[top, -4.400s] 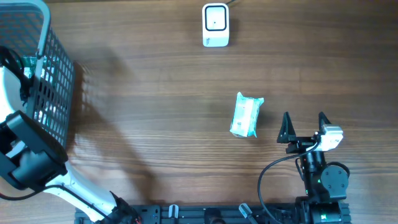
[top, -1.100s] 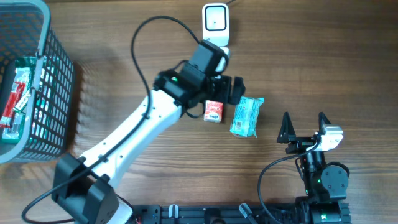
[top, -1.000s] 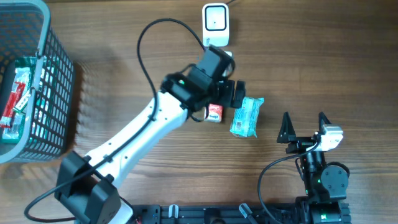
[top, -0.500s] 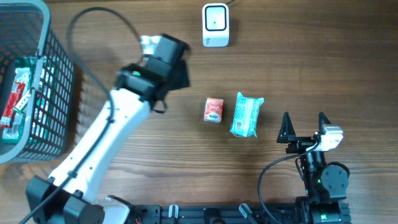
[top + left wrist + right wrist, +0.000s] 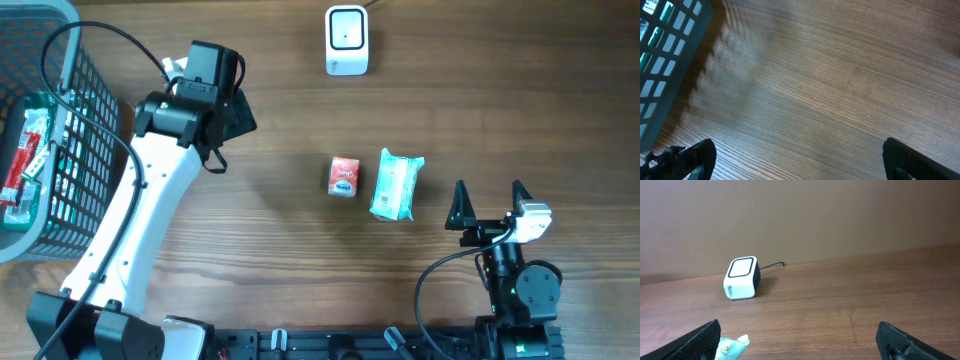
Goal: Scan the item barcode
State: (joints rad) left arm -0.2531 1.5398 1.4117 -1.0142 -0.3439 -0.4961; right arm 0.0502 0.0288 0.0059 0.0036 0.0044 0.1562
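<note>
My left claw (image 5: 800, 167) and right claw (image 5: 488, 190) both gape wide, empty. I judge the red box (image 5: 343, 177) lies staged near the scanner (image 5: 347, 40) for pickup.

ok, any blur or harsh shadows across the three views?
Overhead: evenly lit, sharp, only a soft shadow right of the basket. Left wrist: table grain crisp, basket corner soft, its shadow mottled. Right wrist: scanner sharp, near fingertips blurred.

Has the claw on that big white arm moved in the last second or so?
Yes. The left gripper has swung left, away from the white barcode scanner and the small red box, toward the grey mesh basket.
</note>
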